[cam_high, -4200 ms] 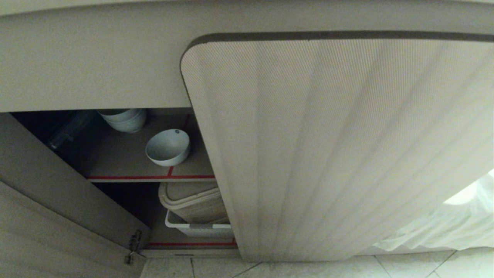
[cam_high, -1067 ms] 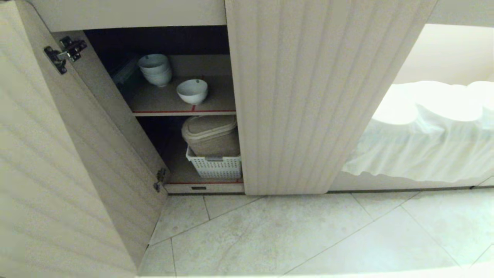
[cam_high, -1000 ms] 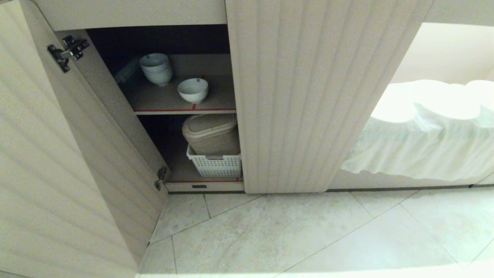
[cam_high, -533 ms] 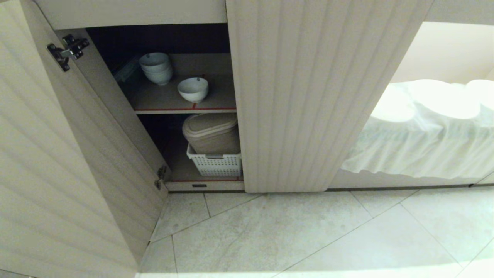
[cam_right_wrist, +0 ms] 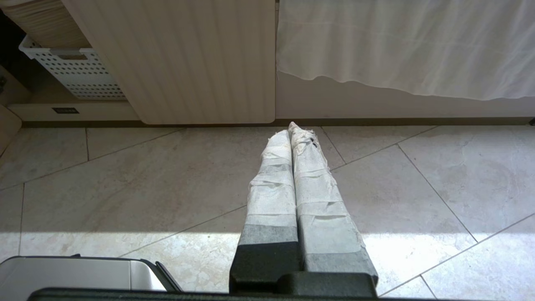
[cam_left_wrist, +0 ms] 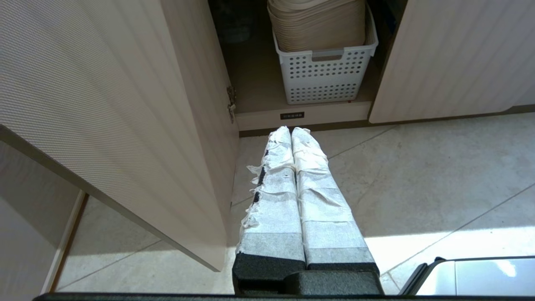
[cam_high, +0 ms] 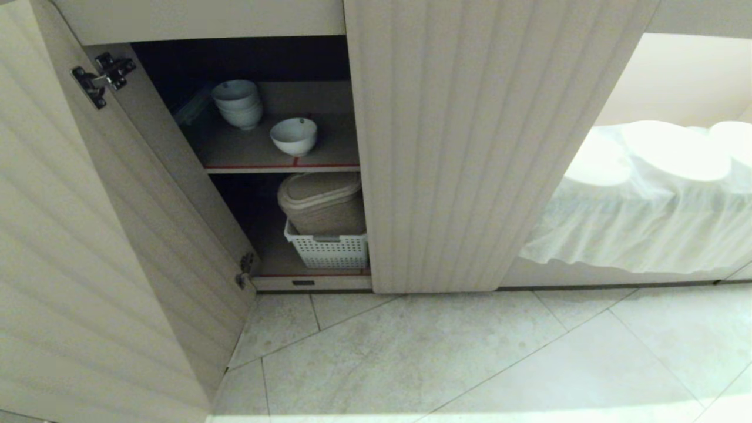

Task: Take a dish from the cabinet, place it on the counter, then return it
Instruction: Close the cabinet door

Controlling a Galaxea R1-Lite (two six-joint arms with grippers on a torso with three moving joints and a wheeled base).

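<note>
Small white glossy bowl [cam_high: 293,136] sits upright near the front edge of the upper, red-taped shelf [cam_high: 247,154] in the low beige fluted cabinet [cam_high: 470,147], left door swung open. Stack of similar white bowls [cam_high: 237,104] behind it, apart. Left hand [cam_left_wrist: 291,130] and right hand [cam_right_wrist: 289,127] both pinched closed, empty, low over the tiled floor [cam_high: 440,352]. Reach likely starts now: open the left hand early, enter between open door and closed one (gap looks narrow), take the near rim.
</note>
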